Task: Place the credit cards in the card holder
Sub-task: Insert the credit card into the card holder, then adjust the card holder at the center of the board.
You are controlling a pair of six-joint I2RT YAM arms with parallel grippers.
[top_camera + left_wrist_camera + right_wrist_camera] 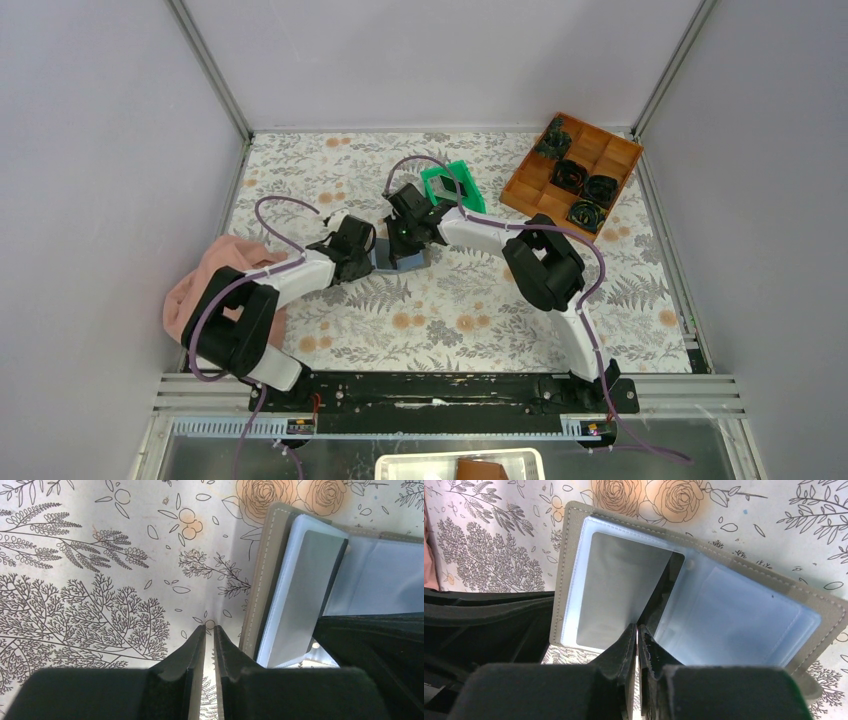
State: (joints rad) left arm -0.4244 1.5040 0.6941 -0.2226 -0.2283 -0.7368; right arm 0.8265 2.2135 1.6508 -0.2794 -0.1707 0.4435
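The card holder [814, 630] lies open on the flowered table, grey outside with clear bluish sleeves inside. A silvery credit card [619, 590] sits in its left sleeve, which stands tilted up. My right gripper [637, 626] is shut, its tips at the card's near right corner, by the dark stripe along the card's right edge. My left gripper [210, 627] is shut on nothing and rests on the table just left of the card holder's [260, 580] grey cover. The credit card [305, 590] shows there too. From above, both grippers [372, 250] [405, 240] meet over the card holder [400, 262].
A green bin [470, 190] with a small grey flat piece in it stands just behind the right gripper. A brown compartment tray [615, 150] holding dark parts sits at the back right. A pink cloth [205, 285] lies under the left arm.
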